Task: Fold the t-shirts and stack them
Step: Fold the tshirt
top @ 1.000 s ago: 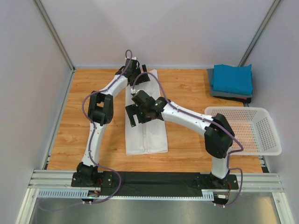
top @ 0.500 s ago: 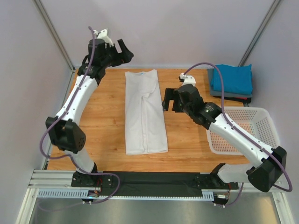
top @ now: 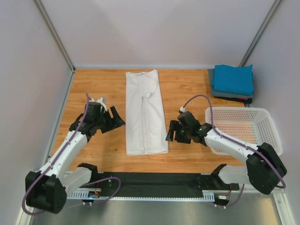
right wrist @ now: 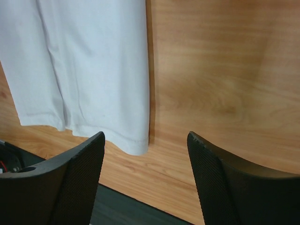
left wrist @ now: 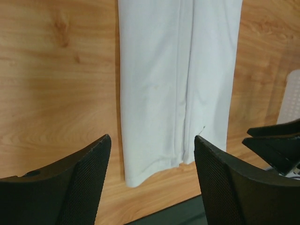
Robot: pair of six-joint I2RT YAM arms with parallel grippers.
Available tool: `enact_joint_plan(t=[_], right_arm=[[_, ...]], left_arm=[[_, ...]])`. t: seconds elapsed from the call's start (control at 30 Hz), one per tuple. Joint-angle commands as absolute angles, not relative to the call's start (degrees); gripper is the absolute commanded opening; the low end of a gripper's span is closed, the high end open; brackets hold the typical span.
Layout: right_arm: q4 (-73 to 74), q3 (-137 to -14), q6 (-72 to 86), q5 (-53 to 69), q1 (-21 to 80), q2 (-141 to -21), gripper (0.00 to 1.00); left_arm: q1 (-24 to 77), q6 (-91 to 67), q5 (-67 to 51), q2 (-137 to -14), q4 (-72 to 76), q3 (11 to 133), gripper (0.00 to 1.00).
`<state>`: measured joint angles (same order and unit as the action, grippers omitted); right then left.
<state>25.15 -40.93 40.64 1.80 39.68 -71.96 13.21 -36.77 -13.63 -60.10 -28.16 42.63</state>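
Note:
A white t-shirt [top: 145, 112] lies flat on the wooden table, folded lengthwise into a long strip, neck at the far end. Its near hem shows in the left wrist view [left wrist: 176, 84] and the right wrist view [right wrist: 89, 70]. My left gripper [top: 117, 123] is open and empty, just left of the strip's near half. My right gripper [top: 171, 133] is open and empty, just right of the strip's near corner. A folded teal t-shirt [top: 233, 78] sits on a dark grey t-shirt [top: 230, 96] at the far right.
A white mesh basket [top: 243, 130] stands at the right, close behind the right arm. Grey walls close in the table on three sides. A black base rail [top: 159, 180] runs along the near edge.
The left arm has come down from the far end of the shirt and the right arm from its middle, towards its near end, one on each side. The shirt lies released as a long strip.

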Motion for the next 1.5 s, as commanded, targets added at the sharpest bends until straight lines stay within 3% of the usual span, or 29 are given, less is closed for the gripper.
enact_joint_plan(t=[0.0,0.3,0.8,1.3,1.47], right_arm=[[15.8,-37.1,47.3,11.2,39.9,-72.2,0.72],[13.1,-32.0,52.7,13.4,42.3,-73.8,0.63],[15.1,-30.1,54.4,8.6,44.6,-74.5,0.43],[14.5,-33.9,52.6,7.4,44.6,-76.7,0.40],[13.5,-34.4,53.0,8.3,44.6,-78.7,0.35]], left_arm=[[13.4,-41.3,-18.6,-53.7,-27.6,36.2,0.78],[18.9,-46.8,-21.8,-51.1,-27.3,24.5,0.74],[24.1,-52.6,-19.4,-53.3,-21.8,18.2,0.68],[25.4,-55.6,-16.3,-53.5,-20.7,16.1,0.58],[25.9,-55.8,-16.7,-55.8,-19.2,15.9,0.52]])
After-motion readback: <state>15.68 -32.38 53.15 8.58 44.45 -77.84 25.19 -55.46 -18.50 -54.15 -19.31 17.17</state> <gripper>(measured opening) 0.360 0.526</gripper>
